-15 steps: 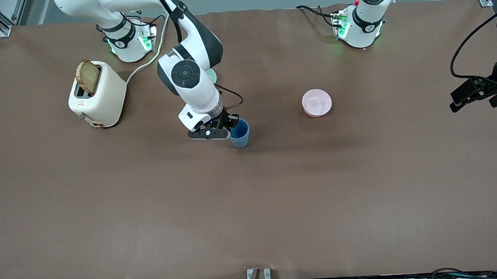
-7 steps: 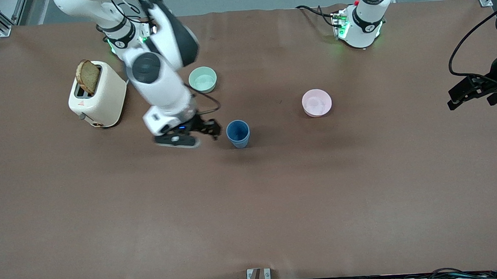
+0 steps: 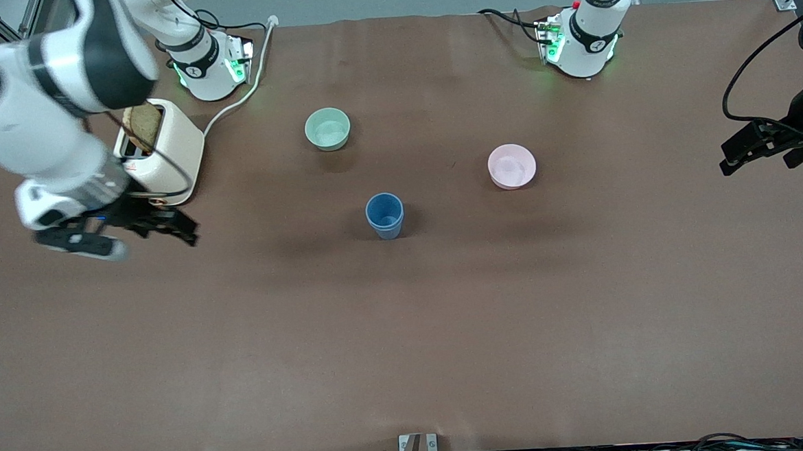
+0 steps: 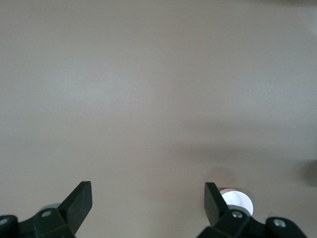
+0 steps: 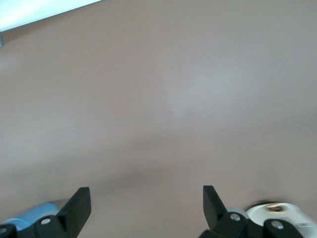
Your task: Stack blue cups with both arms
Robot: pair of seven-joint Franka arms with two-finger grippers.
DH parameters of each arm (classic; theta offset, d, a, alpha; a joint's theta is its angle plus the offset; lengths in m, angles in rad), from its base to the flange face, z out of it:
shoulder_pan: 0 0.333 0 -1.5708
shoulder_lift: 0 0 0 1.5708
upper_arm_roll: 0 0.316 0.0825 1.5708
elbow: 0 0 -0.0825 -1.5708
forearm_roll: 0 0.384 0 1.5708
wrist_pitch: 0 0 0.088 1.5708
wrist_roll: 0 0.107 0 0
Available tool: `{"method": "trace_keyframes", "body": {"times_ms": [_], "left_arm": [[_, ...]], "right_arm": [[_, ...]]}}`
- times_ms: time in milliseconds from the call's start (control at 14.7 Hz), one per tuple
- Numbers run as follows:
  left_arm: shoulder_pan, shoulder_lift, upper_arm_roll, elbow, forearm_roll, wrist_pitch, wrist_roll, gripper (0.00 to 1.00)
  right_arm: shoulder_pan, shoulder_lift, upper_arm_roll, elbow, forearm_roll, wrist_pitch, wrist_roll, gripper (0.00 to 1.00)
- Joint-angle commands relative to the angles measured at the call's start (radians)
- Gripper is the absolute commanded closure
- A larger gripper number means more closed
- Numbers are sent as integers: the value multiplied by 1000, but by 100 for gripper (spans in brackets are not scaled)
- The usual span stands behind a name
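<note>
Cups [image 3: 384,215] stood nested upright mid-table, nearer camera than green bowl [image 3: 328,129]. Right gripper [image 3: 130,229] empty, jaws spread, over table by toaster [image 3: 157,152]; left gripper [image 3: 758,145] likewise spread, waiting at table's edge. Both well apart.

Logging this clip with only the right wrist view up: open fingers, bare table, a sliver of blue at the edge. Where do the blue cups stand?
Observer: The blue cups stand upright mid-table, nearer to the front camera than the pale green bowl and the pink bowl. Only one outline shows, with a second rim apparently nested inside.
Operator: Where is my gripper relative to them?
Observer: The right gripper is over the right arm's end of the table, beside the toaster, holding nothing.
Operator: And the other arm?
Observer: The left gripper waits open and empty over the left arm's end of the table.
</note>
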Motion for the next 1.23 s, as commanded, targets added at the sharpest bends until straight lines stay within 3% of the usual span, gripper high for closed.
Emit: {"method": "trace_keyframes", "body": {"times_ms": [0, 204, 613, 817, 1157], "left_arm": [[-1, -20, -7, 10, 3, -76, -6, 0], [2, -31, -28, 11, 8, -156, -3, 0], [13, -43, -36, 8, 5, -81, 0, 0], [13, -46, -35, 10, 6, -87, 0, 0], [11, -32, -35, 45, 0, -88, 0, 0]], "right_arm": [[-118, -83, 23, -15, -12, -89, -132, 0], [-204, -91, 22, 98, -13, -249, -262, 0], [-241, -77, 23, 327, -42, -481, -325, 0], [-236, -76, 25, 320, -39, -536, -332, 0], [-233, -77, 26, 304, -41, -507, -336, 0]]}}
